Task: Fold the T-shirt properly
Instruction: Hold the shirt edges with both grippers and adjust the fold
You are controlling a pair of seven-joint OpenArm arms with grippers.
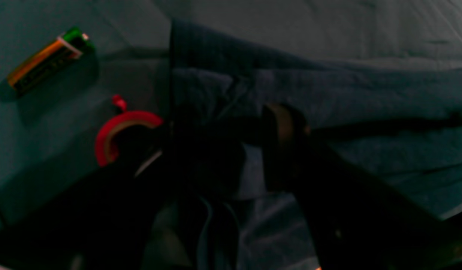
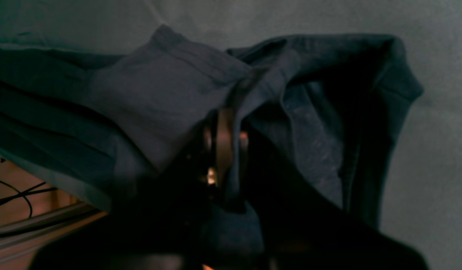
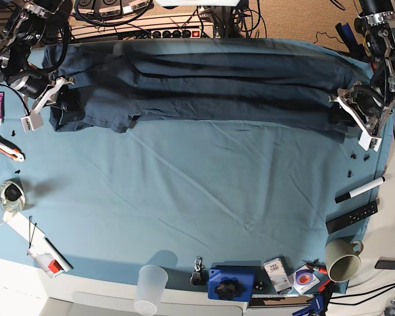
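The dark navy T-shirt (image 3: 204,92) lies stretched in a long band across the far side of the table, folded lengthwise. My right gripper (image 3: 64,100) is at its left end in the base view. In the right wrist view the right gripper (image 2: 223,146) is shut on a bunched fold of the T-shirt (image 2: 159,93). My left gripper (image 3: 345,110) is at the shirt's other end. In the left wrist view the left gripper (image 1: 245,161) stands open just over the T-shirt (image 1: 328,93), and the cloth between its fingers lies loose.
A teal table cloth (image 3: 204,191) covers the table. A battery (image 1: 47,62) and a red tape roll (image 1: 118,131) lie beside the shirt's end. A mug (image 3: 342,260), marker (image 3: 360,189), black remote (image 3: 351,217), plastic cup (image 3: 151,283) and blue block (image 3: 230,283) line the near and right edges.
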